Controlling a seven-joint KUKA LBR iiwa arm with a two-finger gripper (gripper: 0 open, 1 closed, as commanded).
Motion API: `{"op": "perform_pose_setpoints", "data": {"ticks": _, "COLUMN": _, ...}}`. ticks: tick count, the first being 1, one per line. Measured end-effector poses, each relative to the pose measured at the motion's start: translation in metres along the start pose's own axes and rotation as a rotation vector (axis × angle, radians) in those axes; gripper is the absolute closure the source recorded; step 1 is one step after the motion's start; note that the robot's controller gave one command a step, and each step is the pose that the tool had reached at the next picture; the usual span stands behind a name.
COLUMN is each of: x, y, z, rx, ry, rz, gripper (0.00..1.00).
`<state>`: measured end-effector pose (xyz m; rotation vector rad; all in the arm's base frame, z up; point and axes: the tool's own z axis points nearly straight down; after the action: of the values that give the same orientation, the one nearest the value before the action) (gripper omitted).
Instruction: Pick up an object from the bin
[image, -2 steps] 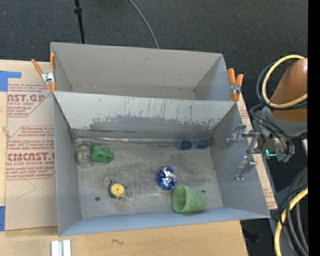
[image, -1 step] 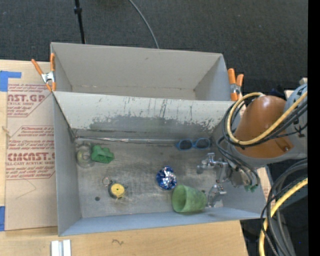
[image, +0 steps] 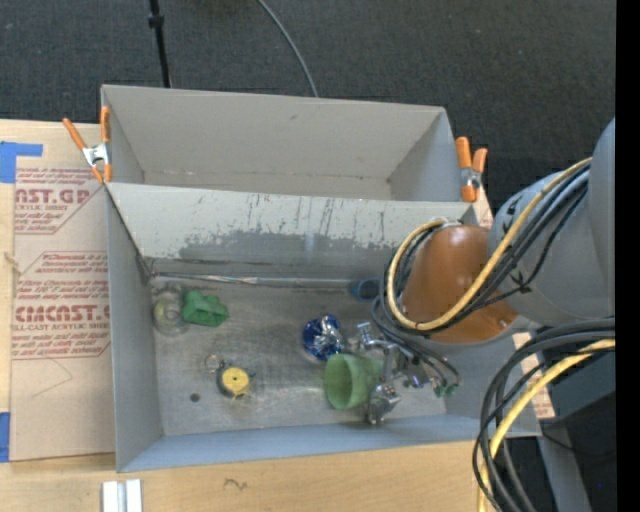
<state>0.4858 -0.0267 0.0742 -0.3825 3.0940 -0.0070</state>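
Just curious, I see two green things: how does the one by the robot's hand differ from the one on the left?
The pale green cup is rounded and larger; the bright green piece is smaller and lumpy. The cup lies next to the gripper, the piece far left beside a clear thing. Both rest on the floor of the bin.

Single camera, high above grey metal bin (image: 270, 150), looking down, tilted toward far wall; far wall's inner face shows broad. Moderate range: far, left, near walls all in frame, dark floor (image: 400, 50) beyond, light wooden tabletop (image: 300, 485) strip at bottom. Robot arm (image: 560, 250) enters from right.
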Motion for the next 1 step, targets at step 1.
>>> {"op": "perform_pose_setpoints", "data": {"ticks": 1, "x": 0.0006, "y": -0.0003, "z": -0.0008, "rx": 0.000, "ry": 0.002, "rz": 0.002, "gripper": 1.00}}
